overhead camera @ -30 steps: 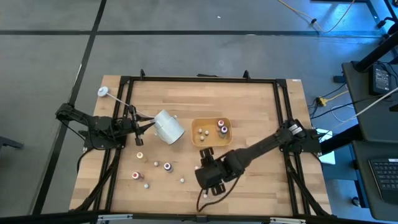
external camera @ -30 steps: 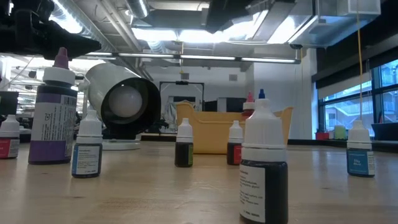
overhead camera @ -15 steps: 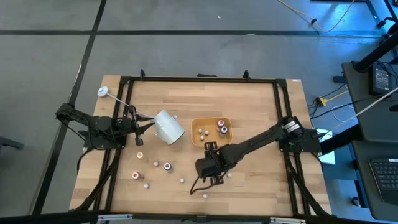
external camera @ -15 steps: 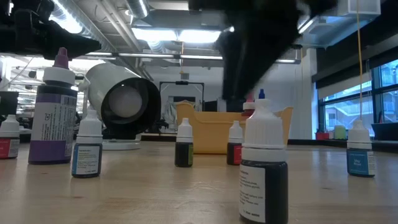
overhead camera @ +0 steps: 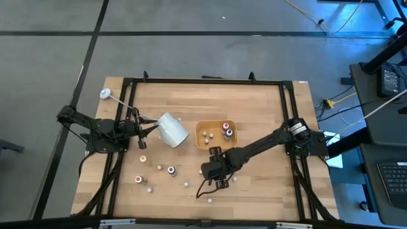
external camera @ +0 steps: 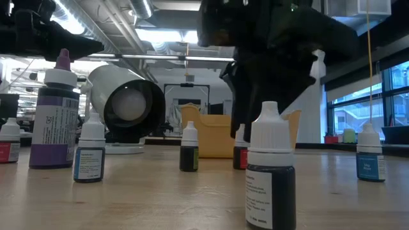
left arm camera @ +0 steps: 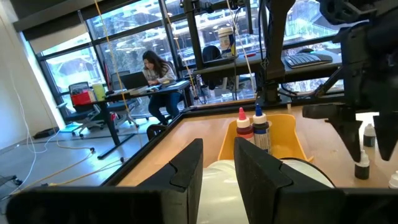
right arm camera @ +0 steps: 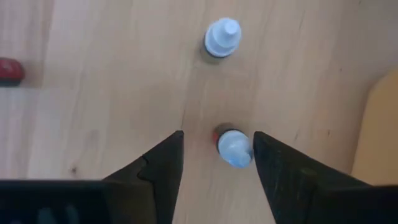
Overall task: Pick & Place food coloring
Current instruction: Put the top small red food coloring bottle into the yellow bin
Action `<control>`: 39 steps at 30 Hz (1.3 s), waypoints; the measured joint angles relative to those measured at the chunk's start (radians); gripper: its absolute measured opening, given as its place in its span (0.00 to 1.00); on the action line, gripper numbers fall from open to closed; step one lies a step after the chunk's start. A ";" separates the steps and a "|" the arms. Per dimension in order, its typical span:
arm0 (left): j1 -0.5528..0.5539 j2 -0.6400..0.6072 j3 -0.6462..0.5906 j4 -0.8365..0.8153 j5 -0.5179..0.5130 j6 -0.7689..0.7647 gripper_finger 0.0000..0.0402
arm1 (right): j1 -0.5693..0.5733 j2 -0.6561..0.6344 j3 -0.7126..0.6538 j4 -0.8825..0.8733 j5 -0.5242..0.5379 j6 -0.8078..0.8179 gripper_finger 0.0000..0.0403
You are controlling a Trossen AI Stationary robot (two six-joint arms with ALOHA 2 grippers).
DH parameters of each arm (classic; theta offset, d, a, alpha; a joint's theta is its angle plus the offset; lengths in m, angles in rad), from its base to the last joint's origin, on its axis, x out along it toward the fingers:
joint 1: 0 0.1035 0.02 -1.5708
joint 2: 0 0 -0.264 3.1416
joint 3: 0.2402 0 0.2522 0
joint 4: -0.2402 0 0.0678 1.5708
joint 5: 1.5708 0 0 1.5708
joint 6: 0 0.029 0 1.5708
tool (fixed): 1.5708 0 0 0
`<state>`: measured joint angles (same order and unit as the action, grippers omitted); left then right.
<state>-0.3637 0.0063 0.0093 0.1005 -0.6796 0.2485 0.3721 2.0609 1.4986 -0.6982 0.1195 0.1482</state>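
Small food coloring bottles stand upright across the near half of the wooden table (overhead camera: 267,191). My right gripper (right arm camera: 216,163) points down, open, its fingers on either side of a white-capped, red-labelled bottle (right arm camera: 233,148). The cap is close to one finger (right arm camera: 268,163); whether they touch I cannot tell. Another bottle (right arm camera: 222,37) stands just beyond. In the high view the gripper (overhead camera: 213,172) hides that bottle. My left gripper (overhead camera: 149,128) is at the table's left, shut on the white cup (overhead camera: 172,129). My left gripper holds the white cup by the wall at its left end (left arm camera: 217,179), which shows between the two close-set fingers. The fingers come level from the table's left. The cup (external camera: 121,105) lies on its side, mouth toward the near edge, clear of the table.
The orange tray (overhead camera: 202,145) with a few bottles in it stands just beyond my right gripper, and its rim (right arm camera: 380,124) shows in the wrist view. More bottles (overhead camera: 172,170) (overhead camera: 137,179) stand to the left, and a large purple one (external camera: 54,115) is near the low camera. A person sits at a desk beyond the table.
My right gripper has come down from above and moved a little toward the far edge and the tray. In the low view it now stands among the bottles. The cup and the bottles have stayed where they were.
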 joint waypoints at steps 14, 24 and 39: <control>0.000 0.000 0.000 0.000 0.000 0.000 0.22 | -0.024 0.000 -0.012 0.001 -0.022 -0.049 0.15; 0.000 0.001 0.000 -0.007 -0.001 0.000 0.22 | -0.030 -0.047 0.125 -0.251 -0.009 -0.051 0.16; 0.000 0.010 0.000 -0.023 -0.010 0.001 0.22 | -0.221 -0.061 0.169 -0.337 0.071 -0.157 0.16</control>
<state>-0.3641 0.0158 0.0093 0.0779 -0.6891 0.2493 0.1511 1.9995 1.6674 -1.0349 0.1909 -0.0084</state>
